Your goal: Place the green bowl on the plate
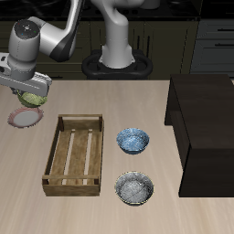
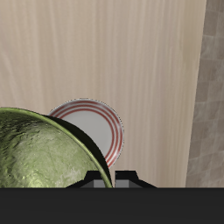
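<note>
The green bowl (image 1: 34, 97) is held in my gripper (image 1: 32, 94), lifted above the table just behind the plate (image 1: 25, 118). The plate has a pink-red rim and a pale centre and lies flat near the table's side edge. In the wrist view the green bowl (image 2: 44, 153) fills much of the frame, with its mottled inside showing, and it partly covers the plate (image 2: 98, 131) below. Two dark fingertips show at the bowl's rim. The jaws are shut on the bowl's rim.
A wooden slatted tray (image 1: 75, 154) lies beside the plate toward the table's middle. A blue-patterned bowl (image 1: 132, 140) and a grey speckled bowl (image 1: 134, 188) sit beyond the tray. A dark cabinet (image 1: 203, 128) stands at the far side.
</note>
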Available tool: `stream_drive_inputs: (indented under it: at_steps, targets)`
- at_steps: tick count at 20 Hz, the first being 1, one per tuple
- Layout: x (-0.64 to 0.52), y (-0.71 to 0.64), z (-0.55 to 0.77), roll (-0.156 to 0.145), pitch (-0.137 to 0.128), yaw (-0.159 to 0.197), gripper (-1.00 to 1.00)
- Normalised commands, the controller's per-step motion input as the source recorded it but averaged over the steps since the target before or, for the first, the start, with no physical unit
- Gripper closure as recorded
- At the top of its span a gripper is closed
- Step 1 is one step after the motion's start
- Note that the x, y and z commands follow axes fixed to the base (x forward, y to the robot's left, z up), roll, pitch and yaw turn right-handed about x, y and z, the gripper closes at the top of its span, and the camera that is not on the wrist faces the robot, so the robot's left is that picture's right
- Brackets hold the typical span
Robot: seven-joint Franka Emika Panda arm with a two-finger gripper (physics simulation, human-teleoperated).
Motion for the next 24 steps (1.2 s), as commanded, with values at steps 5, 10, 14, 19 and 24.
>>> stream_drive_inputs:
  at_steps: [5,10,14,19,24]
  targets:
    - [0.03,-0.09,-0.28,-0.05,0.035,0.031,1.0]
    - [0.0,-0.13,-0.29,-0.067,0.026,0.051,1.0]
    - [-0.01,-0.03,-0.24,-0.028,0.064,0.009,1.0]
    - [-0.11,0.08,-0.26,-0.006,0.037,0.047,1.0]
    - [-0.03,0.0,-0.07,-0.035,-0.029,0.059,1.0]
